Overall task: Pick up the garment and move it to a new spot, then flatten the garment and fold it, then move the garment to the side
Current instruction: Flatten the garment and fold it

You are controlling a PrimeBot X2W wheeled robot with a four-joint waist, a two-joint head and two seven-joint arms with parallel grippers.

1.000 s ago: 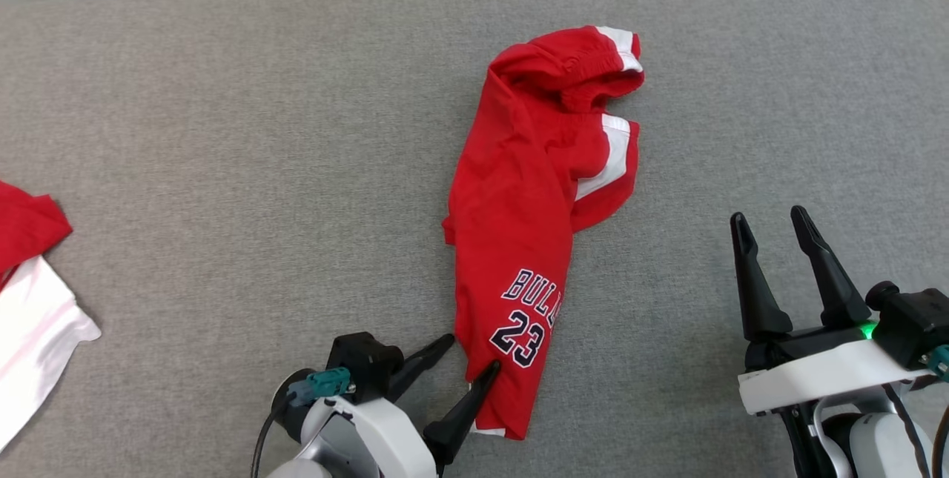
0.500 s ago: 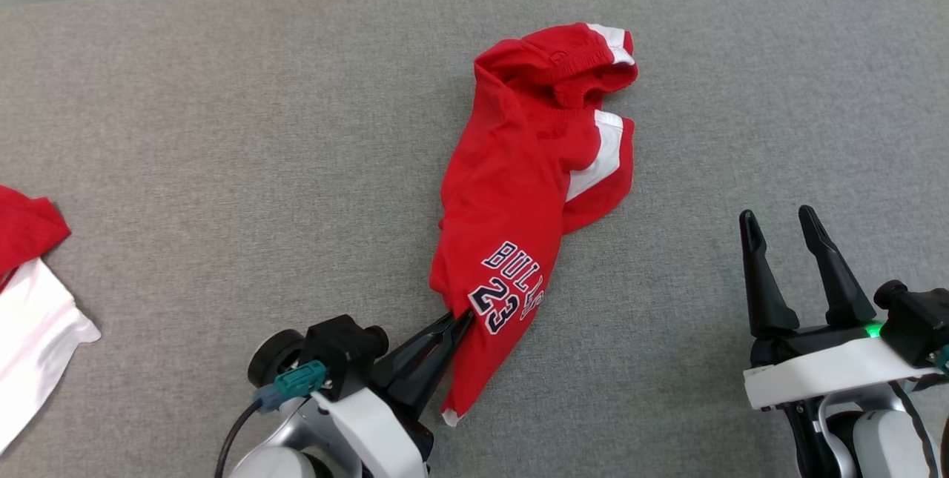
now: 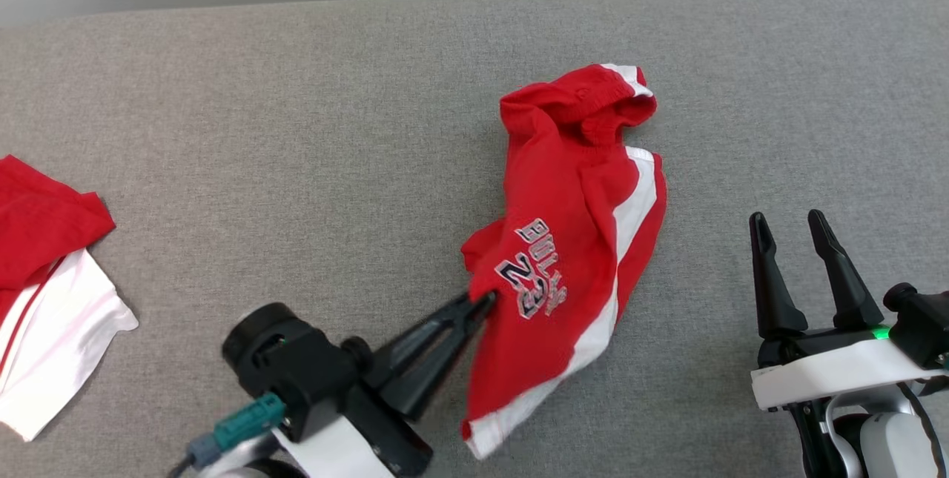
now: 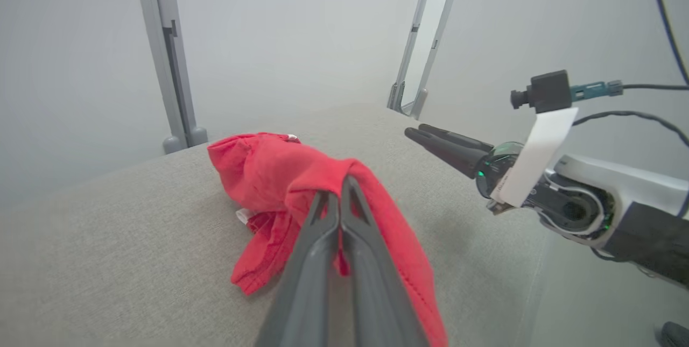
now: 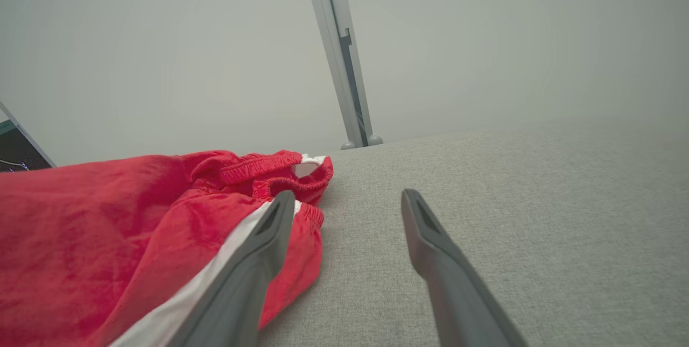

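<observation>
Head view: shorts (image 3: 586, 204) right of the tabletop's (image 3: 296, 152) middle, waistband end down toward the far edge, printed end raised. Pinched at the near left hem by the left gripper (image 3: 485, 301), pressed together on red cloth; spread beside that hem a second ago, nothing held. So: pick-up begun, carry to a new spot next, flattening and fold not yet started. Right gripper (image 3: 787, 220) spread, empty, toward the right edge, near the shorts, not touching. Depth of the pinch hard to judge. At the left edge, a second garment (image 3: 44, 241), red and white, cut off by the frame.
</observation>
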